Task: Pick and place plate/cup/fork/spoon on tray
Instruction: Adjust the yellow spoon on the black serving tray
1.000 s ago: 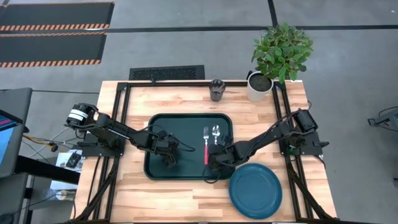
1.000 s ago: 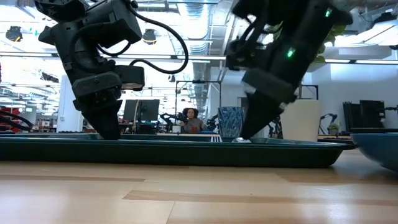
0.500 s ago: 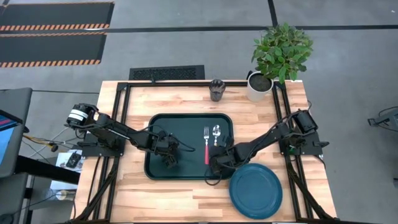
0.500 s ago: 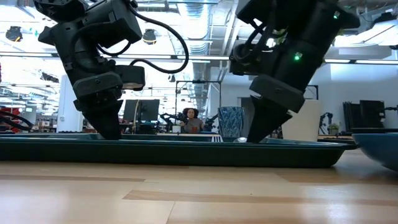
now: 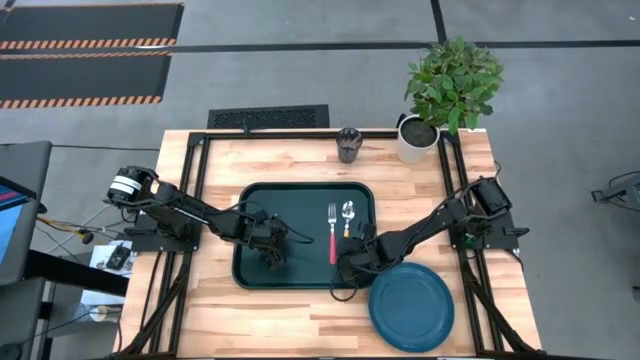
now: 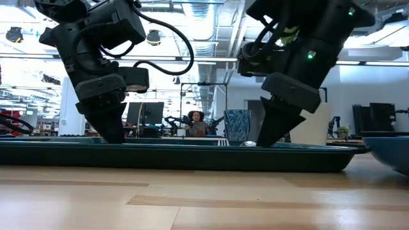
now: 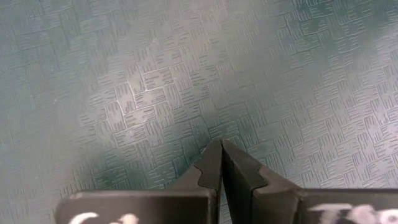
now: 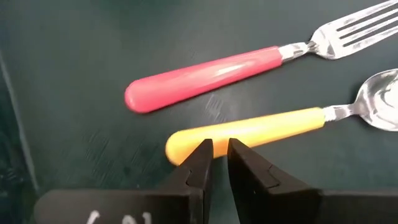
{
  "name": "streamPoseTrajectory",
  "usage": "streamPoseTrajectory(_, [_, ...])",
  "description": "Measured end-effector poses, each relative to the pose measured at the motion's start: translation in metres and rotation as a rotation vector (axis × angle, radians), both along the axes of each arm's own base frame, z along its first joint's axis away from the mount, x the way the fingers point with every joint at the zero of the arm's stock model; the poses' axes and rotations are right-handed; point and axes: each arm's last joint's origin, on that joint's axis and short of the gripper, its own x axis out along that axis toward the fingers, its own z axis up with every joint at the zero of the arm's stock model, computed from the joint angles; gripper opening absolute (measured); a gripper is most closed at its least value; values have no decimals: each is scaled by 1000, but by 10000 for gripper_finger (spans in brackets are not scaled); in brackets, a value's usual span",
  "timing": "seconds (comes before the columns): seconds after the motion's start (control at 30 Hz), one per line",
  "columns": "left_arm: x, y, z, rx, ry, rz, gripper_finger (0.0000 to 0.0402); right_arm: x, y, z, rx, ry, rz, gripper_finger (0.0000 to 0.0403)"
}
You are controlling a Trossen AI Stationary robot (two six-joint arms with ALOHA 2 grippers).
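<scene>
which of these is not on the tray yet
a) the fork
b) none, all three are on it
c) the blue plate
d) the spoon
c: in the high view the plate lies on the bare wood beside the tray's near right corner, while the fork and the spoon lie side by side inside the tray.

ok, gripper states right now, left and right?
Left gripper: shut, empty, tips down on the tray.
Right gripper: slightly open at the spoon handle's end, not holding it.
</scene>
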Motion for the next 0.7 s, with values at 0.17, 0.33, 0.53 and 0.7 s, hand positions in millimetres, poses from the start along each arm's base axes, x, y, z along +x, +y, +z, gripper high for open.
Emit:
streamPoseTrajectory(0.17, [0, 0, 0, 0, 0, 0, 0, 4, 0, 2, -2, -35, 23, 74])
streamPoseTrajectory(0.33, [0, 0, 0, 0, -4, 0, 0, 4, 0, 2, -14, -32, 28, 74])
streamPoseTrajectory(0.53, [1, 0, 0, 0, -7, 0, 0, 6, -2, -2, -17, -31, 22, 74])
streamPoseTrajectory(0.7, [1, 0, 1, -1, -13, 0, 0, 5, -1, -3, -17, -26, 26, 74])
